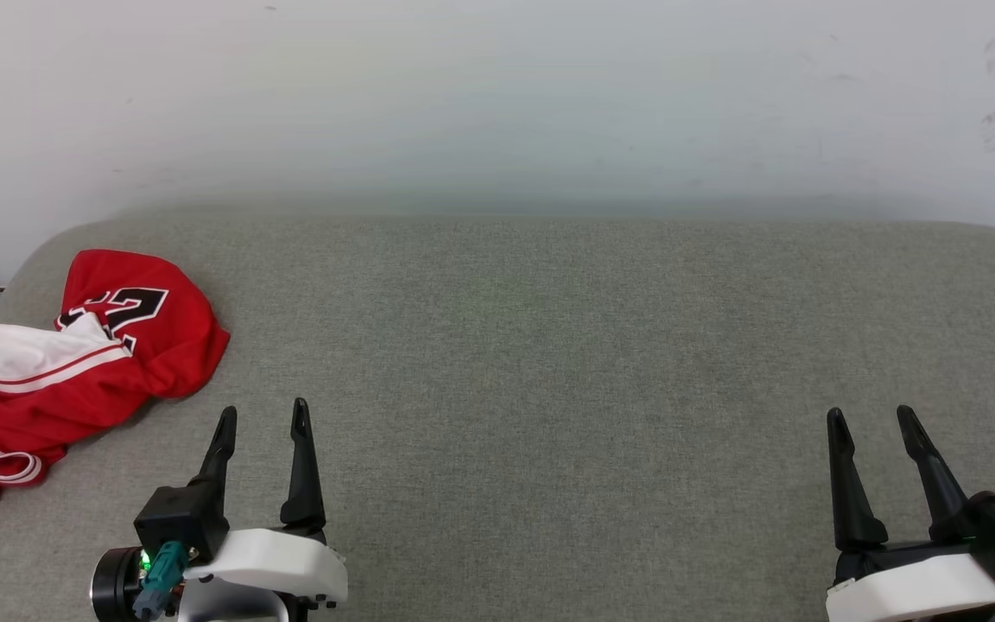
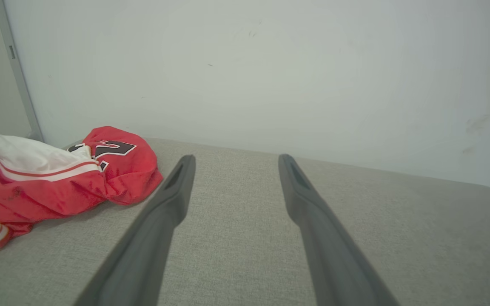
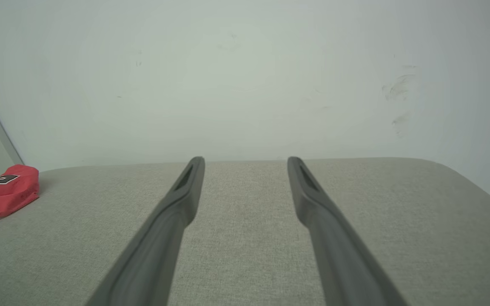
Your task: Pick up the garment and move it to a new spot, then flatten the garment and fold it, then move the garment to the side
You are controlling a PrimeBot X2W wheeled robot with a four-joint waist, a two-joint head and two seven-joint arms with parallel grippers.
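Left gripper, head view: left gripper with two long dark fingers on a white housing, at the lower left. Jaws spread apart, nothing between them.
Right gripper, head view: right gripper of the same build, at the lower right. Jaws likewise parted and empty.
Garment, head view: crumpled red jersey-style garment with a white sleeve, red-white striped trim and a black white-outlined numeral. It lies at the far left of the surface, near the left gripper but apart from it, and well apart from the right gripper.
Surface, head view: pale grey woven fabric surface with rounded far corners.
Wall, head view: plain off-white wall behind the surface, scuffed at the upper right.
Left wrist view: left gripper fingers wide and bare. The garment is heaped just left of the left finger without touching it, white sleeve uppermost.
Right wrist view: right gripper fingers wide and bare over the surface. The garment sits at the far left edge.
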